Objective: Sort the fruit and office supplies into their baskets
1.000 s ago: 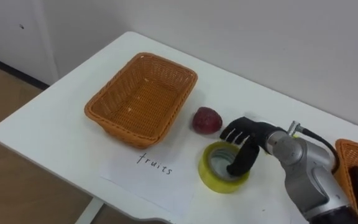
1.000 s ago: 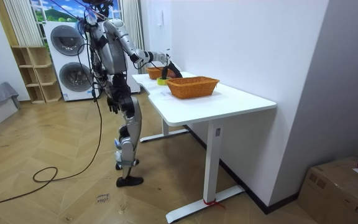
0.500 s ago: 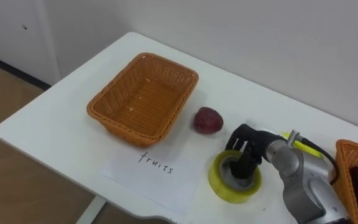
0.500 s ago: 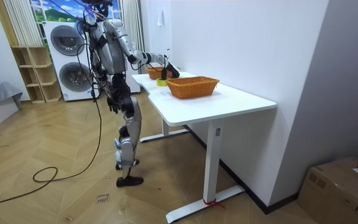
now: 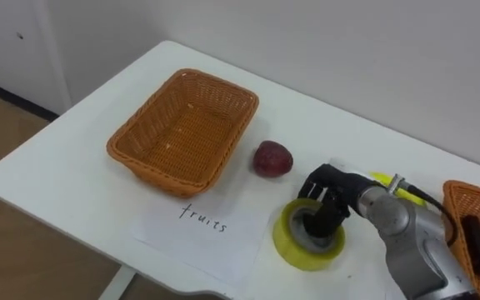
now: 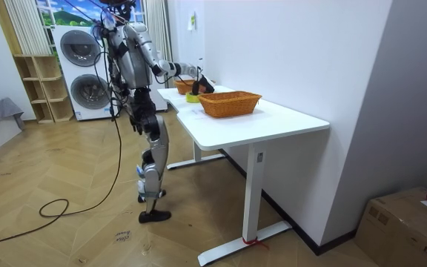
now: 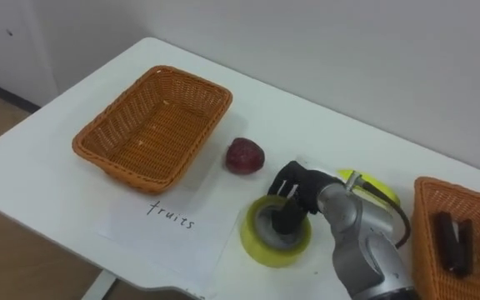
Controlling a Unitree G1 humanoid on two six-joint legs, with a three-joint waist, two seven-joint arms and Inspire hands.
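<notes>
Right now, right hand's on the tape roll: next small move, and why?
Probably raise the right hand slightly to test its hold: it reaches into the tape roll's core, the roll lies flat on the table, and the basket with dark supplies sits to its right.

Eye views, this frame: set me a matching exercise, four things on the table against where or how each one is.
Things:
1. tape roll
2. red fruit
3. left basket
4. right basket

States:
a. holds dark items
b. empty
c. the right hand has its fingers hooked into the hole
d. lies on the table beside the left basket

Pairs: 1-c, 2-d, 3-b, 4-a
</notes>
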